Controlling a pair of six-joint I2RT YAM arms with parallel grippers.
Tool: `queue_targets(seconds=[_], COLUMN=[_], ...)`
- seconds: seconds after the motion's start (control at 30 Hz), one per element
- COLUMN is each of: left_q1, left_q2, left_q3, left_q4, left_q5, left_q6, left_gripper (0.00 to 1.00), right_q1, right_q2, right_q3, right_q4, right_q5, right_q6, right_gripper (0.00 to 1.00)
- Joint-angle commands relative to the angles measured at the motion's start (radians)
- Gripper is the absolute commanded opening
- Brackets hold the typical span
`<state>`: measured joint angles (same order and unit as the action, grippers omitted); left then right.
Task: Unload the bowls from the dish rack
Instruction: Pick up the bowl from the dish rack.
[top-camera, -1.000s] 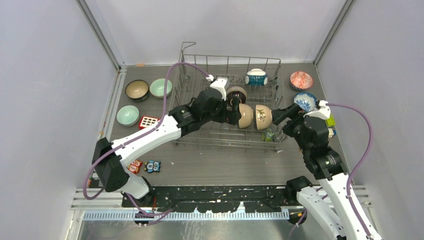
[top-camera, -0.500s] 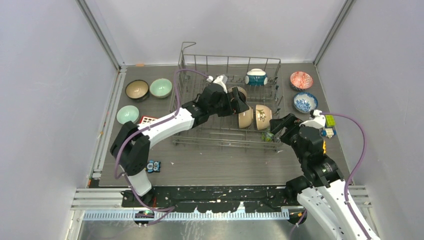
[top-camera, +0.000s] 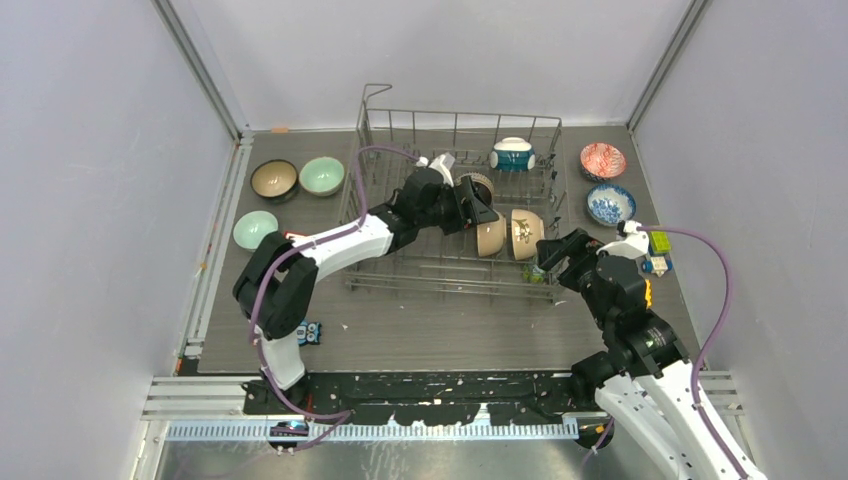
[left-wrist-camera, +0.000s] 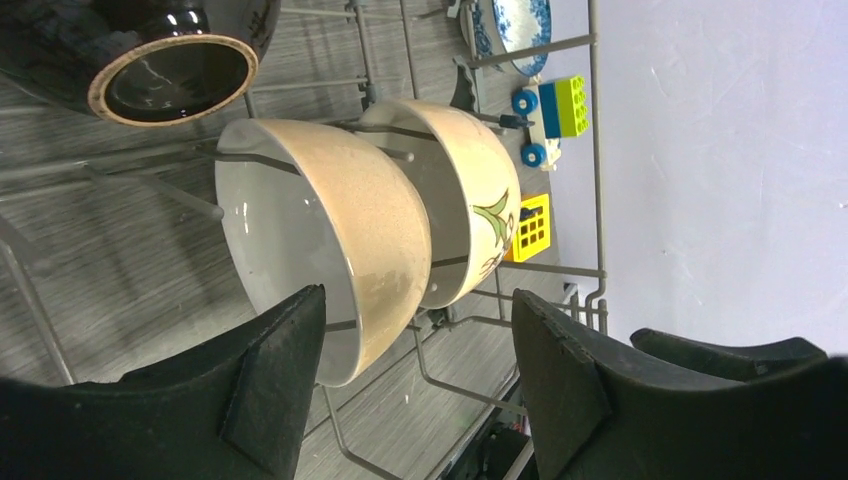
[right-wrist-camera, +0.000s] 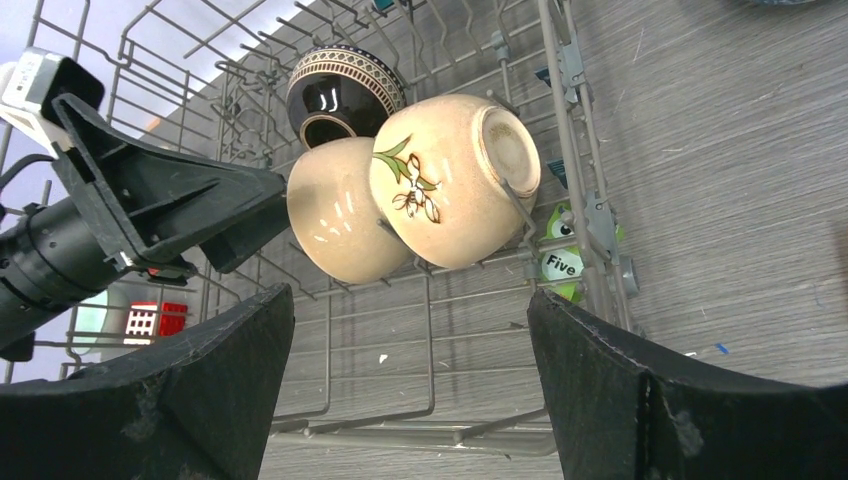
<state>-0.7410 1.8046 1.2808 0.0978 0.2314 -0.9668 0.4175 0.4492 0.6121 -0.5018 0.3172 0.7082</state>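
The grey wire dish rack (top-camera: 400, 268) holds a teal-and-white bowl (top-camera: 512, 154), a dark brown bowl (top-camera: 478, 186) and two cream bowls on edge: a plain one (left-wrist-camera: 330, 240) and a flowered one (right-wrist-camera: 450, 175). My left gripper (left-wrist-camera: 415, 385) is inside the rack, open. The plain cream bowl's lower rim lies between its jaws, one finger (left-wrist-camera: 275, 385) at the bowl's white inside, the other (left-wrist-camera: 555, 380) well off its outside. My right gripper (right-wrist-camera: 410, 400) hangs open and empty at the rack's near right corner, in front of the flowered bowl.
On the table left of the rack sit a brown bowl (top-camera: 273, 179) and two pale green bowls (top-camera: 322, 175). A red bowl (top-camera: 603, 160) and a blue-and-white bowl (top-camera: 609, 203) sit right of it. Toy blocks (top-camera: 658, 245) and owl figures (top-camera: 310, 332) lie around; a green owl (right-wrist-camera: 560, 262) is by the rack's corner.
My left gripper has pushed farther into the rack to the plain cream bowl, and its jaws have narrowed. My right gripper has sunk a little at the rack's near right corner.
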Motion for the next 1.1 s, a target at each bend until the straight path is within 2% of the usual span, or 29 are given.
queue_targets(seconds=[0.0,0.27,0.6,1.07], left_q1=[0.012,0.013,0.012,0.018], left_q2=[0.027,0.024,0.006,-0.043], left_q3=[-0.023,-0.082,-0.1,-0.048], left_q4=[0.12,0.194,0.197,0.015], left_q5=[0.08,0.093,0.12,0.134], left_q6=[-0.031,-0.044,-0.017,0.116], left_gripper=[0.67,0.66,0.68,0.73], right_q1=[0.019,0.07,0.104,0.116], right_q2=[-0.005,0.031,0.123,0.177], right_q3=[0.025,0.076,0.173,0.191], right_q4=[0.034,0.029,0.044,0.028], right_q5=[0.033,0.061,0.074,0.106], right_q6=[-0.018,-0.037,-0.084,-0.119], right_gripper=[0.9,0.9,0.9,0.9])
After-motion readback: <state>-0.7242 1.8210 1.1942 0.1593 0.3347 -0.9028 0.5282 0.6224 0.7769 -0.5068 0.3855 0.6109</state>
